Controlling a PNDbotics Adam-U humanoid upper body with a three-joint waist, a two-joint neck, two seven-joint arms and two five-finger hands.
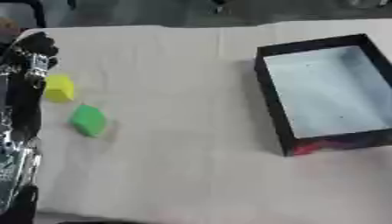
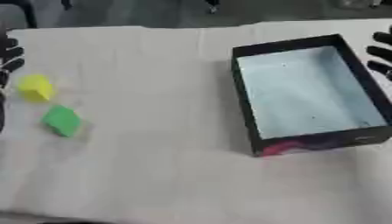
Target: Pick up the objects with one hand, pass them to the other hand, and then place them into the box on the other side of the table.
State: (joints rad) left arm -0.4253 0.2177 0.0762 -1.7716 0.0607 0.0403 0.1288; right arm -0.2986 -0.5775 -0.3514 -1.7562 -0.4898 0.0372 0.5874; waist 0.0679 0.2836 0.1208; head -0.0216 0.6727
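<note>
Reaching in along the left edge of the left eye view, the left hand [image 1: 32, 52] is hanging just beside the yellow block [image 1: 59, 88], its fingers seemingly curled though blur makes that uncertain, with the green block [image 1: 88, 120] lying nearby on the beige table [image 1: 176, 131]. Showing at the right edge of the right eye view, the right hand [image 2: 380, 54] is spreading straight fingers beside the black box [image 2: 306, 94].

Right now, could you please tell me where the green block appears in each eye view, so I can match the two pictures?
Left eye view: the green block lies at the left, just right of the robot's left arm.
Right eye view: it sits closer to the left edge.
Shared landmark: the yellow block lies just up and left of it in both.
</note>
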